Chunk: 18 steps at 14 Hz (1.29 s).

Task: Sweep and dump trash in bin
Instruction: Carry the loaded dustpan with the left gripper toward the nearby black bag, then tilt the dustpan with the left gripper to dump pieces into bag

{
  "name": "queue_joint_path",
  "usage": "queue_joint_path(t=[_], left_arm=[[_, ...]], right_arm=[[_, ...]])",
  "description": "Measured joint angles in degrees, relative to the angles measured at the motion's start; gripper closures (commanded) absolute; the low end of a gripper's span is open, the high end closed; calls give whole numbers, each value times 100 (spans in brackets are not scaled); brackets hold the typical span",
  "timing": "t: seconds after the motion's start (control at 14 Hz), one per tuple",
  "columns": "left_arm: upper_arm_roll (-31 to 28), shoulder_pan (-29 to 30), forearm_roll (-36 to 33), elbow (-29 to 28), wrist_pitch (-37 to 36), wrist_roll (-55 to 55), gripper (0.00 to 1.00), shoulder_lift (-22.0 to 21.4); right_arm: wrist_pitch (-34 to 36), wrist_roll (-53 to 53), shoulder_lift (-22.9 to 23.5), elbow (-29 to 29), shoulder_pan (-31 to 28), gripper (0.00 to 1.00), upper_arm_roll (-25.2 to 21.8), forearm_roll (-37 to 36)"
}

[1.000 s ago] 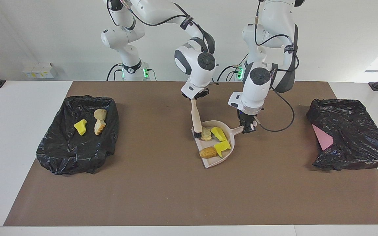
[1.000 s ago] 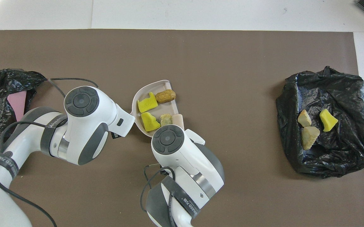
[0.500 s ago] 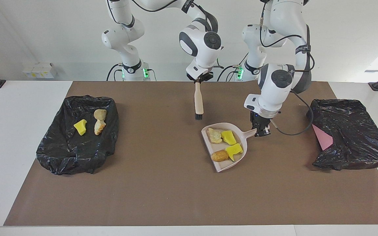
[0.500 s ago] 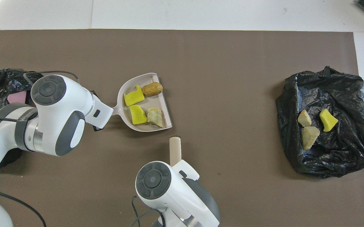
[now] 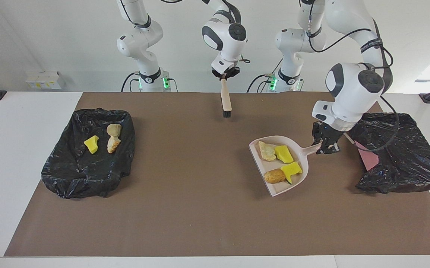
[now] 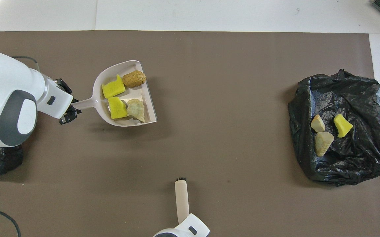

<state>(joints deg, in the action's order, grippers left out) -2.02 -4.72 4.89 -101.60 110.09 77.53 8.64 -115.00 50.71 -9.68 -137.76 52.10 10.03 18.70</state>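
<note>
My left gripper is shut on the handle of the beige dustpan, which hangs a little above the brown mat. Trash lies in the pan: two yellow pieces and two tan chunks. The pan is beside the black-bagged bin at the left arm's end. My right gripper is shut on the brush, held bristles-down over the mat's edge nearest the robots.
A second black-bagged bin sits at the right arm's end, holding a yellow scrap and two tan ones. A pink patch shows under the first bin's bag. Cables trail from the left arm's wrist.
The left gripper lifted the loaded dustpan and carried it toward the left arm's end of the table. The right gripper moved the brush away from the pan and drew it back toward the robots.
</note>
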Motion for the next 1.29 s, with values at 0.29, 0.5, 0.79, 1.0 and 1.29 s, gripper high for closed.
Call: queue_joint_path(t=[0.29, 0.5, 0.79, 1.0, 1.29], left_arm=[[0, 681, 38, 162, -241, 865, 100, -5], [-9, 1123, 40, 256, -324, 1377, 100, -6], [-51, 1753, 37, 502, -547, 2050, 100, 9], [-82, 2206, -60, 716, -665, 2703, 100, 51], [-96, 2701, -871, 1119, -738, 3071, 100, 224]], right_arm=[[-483, 49, 38, -288, 3, 100, -8, 37], [-589, 49, 156, -311, 146, 100, -4, 114], [-806, 39, 232, -313, 217, 100, -10, 287], [-943, 39, 368, -313, 217, 91, -11, 293], [-990, 39, 384, -304, 216, 61, -13, 296]])
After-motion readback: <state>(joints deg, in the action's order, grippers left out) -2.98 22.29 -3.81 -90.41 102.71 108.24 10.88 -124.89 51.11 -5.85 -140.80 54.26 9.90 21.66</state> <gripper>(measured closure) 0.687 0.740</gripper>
